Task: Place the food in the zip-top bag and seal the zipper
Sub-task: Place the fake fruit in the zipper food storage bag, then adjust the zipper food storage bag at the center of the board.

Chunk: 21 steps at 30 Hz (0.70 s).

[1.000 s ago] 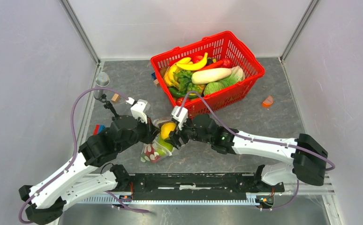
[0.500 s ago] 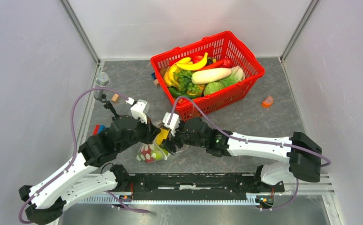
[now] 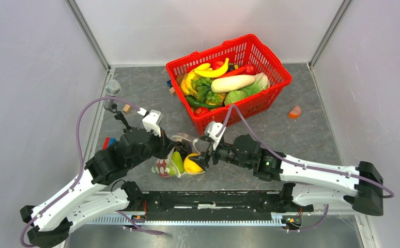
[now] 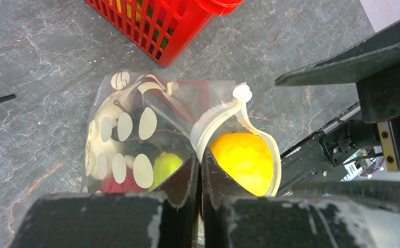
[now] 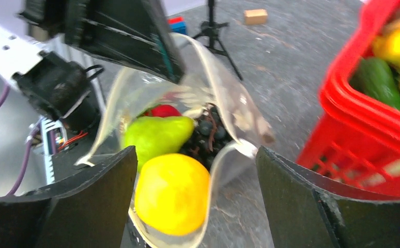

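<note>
Left pincer [image 4: 199, 170] clamped on zipper [image 4: 216, 116] of zip-top bag [image 4: 120, 129], right pincer [image 5: 195, 155] spread wide at bag mouth, yellow citrus [image 5: 172, 194] lodged in mouth, green pear [image 5: 156, 135] deeper inside

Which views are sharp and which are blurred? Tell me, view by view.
Top external: sharp and evenly lit, with the red plastic basket crisp and only soft shadows. Left wrist: the clear dotted plastic zip-top bag and the round yellow toy citrus are in focus. Right wrist: soft throughout, and the basket's mesh smears at the right edge.
</note>
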### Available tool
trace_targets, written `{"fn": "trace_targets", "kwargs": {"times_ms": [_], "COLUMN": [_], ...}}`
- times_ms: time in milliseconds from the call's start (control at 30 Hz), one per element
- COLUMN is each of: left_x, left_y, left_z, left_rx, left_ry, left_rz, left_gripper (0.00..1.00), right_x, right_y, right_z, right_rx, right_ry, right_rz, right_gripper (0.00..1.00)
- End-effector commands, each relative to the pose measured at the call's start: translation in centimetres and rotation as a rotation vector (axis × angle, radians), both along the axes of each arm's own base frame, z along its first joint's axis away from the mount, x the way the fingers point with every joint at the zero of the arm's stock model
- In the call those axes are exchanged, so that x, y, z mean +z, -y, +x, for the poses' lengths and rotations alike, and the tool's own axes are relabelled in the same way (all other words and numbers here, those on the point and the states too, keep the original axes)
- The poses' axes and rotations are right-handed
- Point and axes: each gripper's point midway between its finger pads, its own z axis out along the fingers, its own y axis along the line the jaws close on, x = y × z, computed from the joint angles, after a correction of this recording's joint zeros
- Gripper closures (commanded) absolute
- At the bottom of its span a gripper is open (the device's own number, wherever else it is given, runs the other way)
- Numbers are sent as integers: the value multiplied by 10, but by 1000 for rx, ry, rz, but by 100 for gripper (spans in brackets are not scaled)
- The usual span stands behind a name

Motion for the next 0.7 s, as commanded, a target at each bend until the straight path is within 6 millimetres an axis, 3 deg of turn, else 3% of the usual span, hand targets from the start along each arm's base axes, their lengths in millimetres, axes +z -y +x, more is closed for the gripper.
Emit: {"fn": "trace_targets", "kwargs": {"times_ms": [0,100,267,667], "left_x": [16,16,16,14], "left_y": [2,4,8,7], "left_z": [7,8,9,8], "left_rx": [35,33,25,26], "left_ry": [38,38,37,31], "left_rz": [-64,-67,-66,-69], "left_gripper": [93,93,93,93], "right_x": [-13,-31,-55,-75], "right_y": [43,54,49,42], "right_z": [28,25,7,1], "right_rx": [-288,-325,-273,-251], "right_ry": [-70,-145,-282,-325], "right_rz": [42,55,101,46], "right_gripper": [17,29,41,55]}}
